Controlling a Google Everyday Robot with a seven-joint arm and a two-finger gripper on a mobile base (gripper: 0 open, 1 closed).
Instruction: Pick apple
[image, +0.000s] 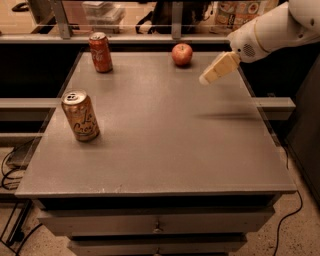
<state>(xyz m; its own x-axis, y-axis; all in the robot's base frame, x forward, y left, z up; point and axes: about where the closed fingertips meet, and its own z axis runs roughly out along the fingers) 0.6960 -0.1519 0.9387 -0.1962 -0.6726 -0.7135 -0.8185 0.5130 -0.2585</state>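
Note:
The small red apple (182, 54) with a yellowish patch sits upright near the far edge of the grey table (160, 150), right of centre. My gripper (206, 79) comes in from the upper right on a white arm and hangs above the table, a little to the right of the apple and nearer to me. It is apart from the apple and holds nothing that I can see.
A red soda can (100, 52) stands at the far left of the table. A tan-orange can (81, 115) stands nearer, at the left side. A railing and shelves with clutter run behind the table. Cables lie on the floor at both sides.

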